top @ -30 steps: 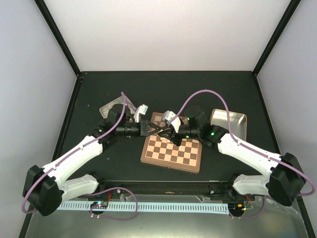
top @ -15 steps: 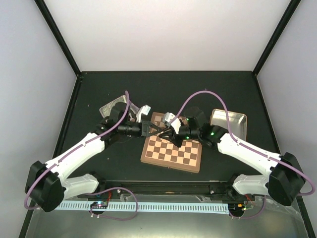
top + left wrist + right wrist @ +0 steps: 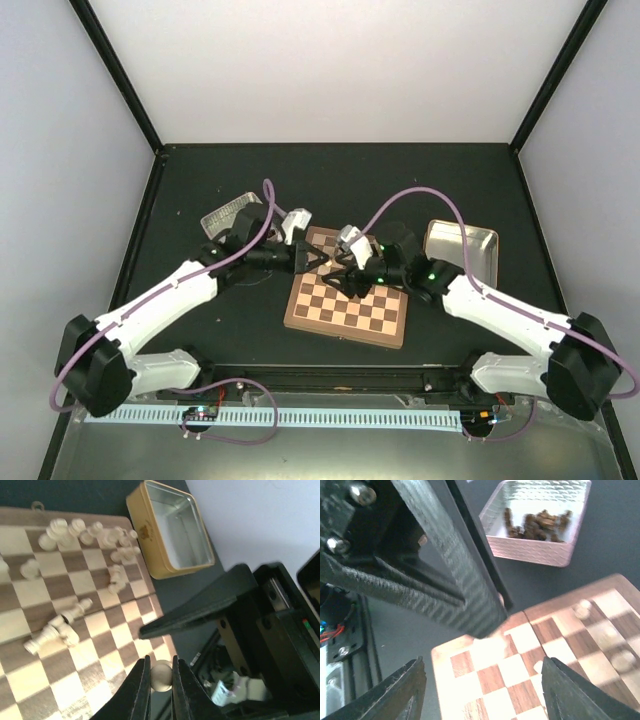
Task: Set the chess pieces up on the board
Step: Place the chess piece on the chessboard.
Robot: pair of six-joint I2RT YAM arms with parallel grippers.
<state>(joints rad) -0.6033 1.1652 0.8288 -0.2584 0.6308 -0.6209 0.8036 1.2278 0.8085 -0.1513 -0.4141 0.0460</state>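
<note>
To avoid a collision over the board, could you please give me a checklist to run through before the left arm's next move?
1. Left fingers closed on the small pale cream wooden chess piece: ok.
2. Right fingers open and empty: ok.
3. Room between the two arms' fingers: not ok, they crowd together over the checkered wooden board near its corner.
4. Other cream pieces on the board upright: not ok, several lie toppled.
5. Destination square free: cannot tell.
</note>
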